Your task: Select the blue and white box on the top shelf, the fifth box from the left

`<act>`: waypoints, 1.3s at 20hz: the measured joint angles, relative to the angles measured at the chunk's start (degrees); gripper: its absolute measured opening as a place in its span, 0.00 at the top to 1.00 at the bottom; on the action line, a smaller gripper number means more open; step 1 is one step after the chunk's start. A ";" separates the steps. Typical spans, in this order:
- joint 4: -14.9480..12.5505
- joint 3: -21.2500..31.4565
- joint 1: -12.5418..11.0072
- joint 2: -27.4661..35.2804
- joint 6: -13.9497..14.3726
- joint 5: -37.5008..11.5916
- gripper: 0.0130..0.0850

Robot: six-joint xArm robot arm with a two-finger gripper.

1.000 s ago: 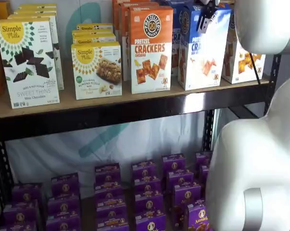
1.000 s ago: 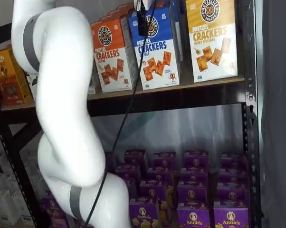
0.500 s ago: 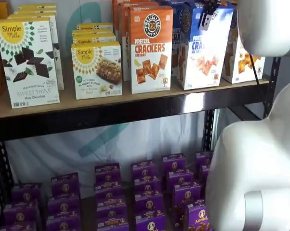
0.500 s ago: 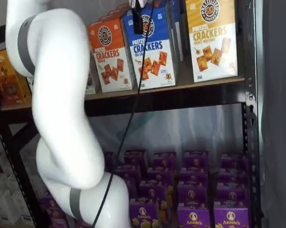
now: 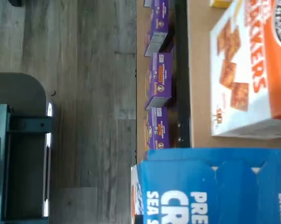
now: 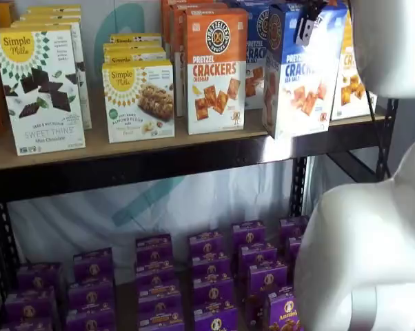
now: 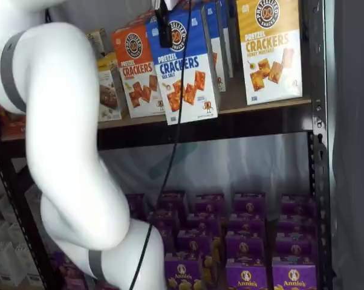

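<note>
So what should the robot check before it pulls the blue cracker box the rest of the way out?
1. Right box picked: the blue and white box reads Pretzel Crackers Sea Salt. Ok.
2. Grip: the gripper has a black finger down over the box's upper front in both shelf views; the other finger is hidden. Cannot tell.
3. Box clear of the top shelf: its bottom edge hangs over the front rail and the box is tilted. Not ok yet.
4. Orange Cheddar box beside it: upright in its row. Ok.
5. Yellow-topped cracker box on the other side: upright in its place. Ok.
</note>
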 joint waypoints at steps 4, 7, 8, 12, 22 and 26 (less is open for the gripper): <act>-0.71 2.31 -0.47 -3.16 -0.55 2.20 0.39; -1.88 4.26 -0.85 -5.38 -1.33 3.57 0.39; -2.06 5.05 -1.01 -6.14 -1.57 3.65 0.39; -2.29 8.43 -1.68 -9.15 -2.36 3.84 0.39; -1.21 14.41 -2.87 -13.57 -3.29 3.82 0.39; -1.21 16.10 -3.37 -14.71 -3.87 3.50 0.39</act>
